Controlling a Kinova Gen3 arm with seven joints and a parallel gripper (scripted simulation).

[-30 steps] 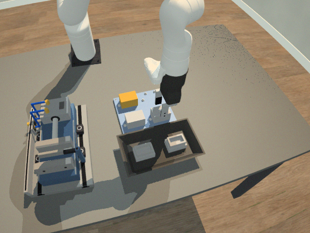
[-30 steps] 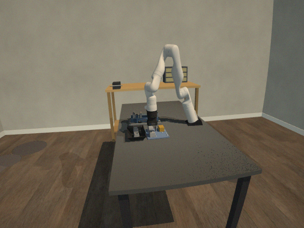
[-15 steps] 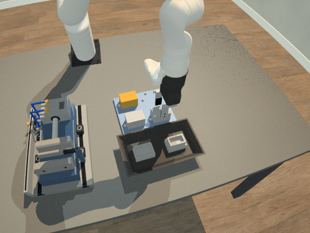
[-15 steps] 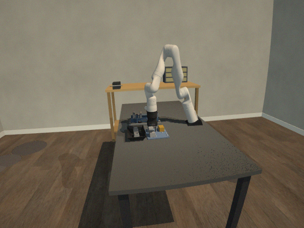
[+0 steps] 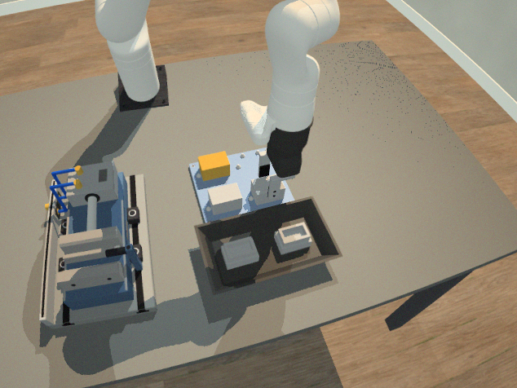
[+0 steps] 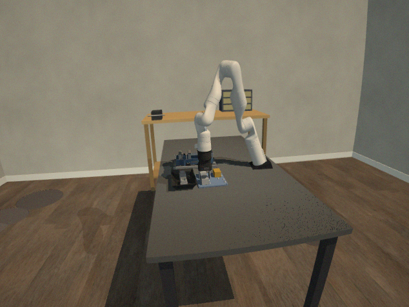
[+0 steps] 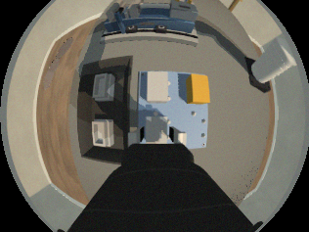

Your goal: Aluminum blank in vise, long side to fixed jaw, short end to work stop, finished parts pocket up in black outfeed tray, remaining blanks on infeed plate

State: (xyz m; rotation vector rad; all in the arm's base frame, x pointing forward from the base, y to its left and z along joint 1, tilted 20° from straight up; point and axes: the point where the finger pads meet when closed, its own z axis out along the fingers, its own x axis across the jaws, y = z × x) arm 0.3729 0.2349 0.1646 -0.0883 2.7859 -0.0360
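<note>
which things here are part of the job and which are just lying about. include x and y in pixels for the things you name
Part of the job:
- vise (image 5: 94,288)
- infeed plate (image 5: 246,165) (image 7: 191,131)
- yellow brass blank (image 5: 214,165) (image 6: 216,172) (image 7: 198,89)
- gray blanks on the plate
- outfeed tray (image 5: 325,225) (image 7: 107,64)
- two finished parts in it
- gripper (image 7: 156,131)

Just lying about, on the back bench:
- small black object (image 6: 157,114)
- drawer-like unit (image 6: 220,104)

blank (image 5: 214,165) (image 6: 216,172) (image 7: 198,89): yellow | infeed plate (image 5: 250,166) (image 6: 213,183) (image 7: 185,127): light blue | hoses (image 5: 62,172): blue
</note>
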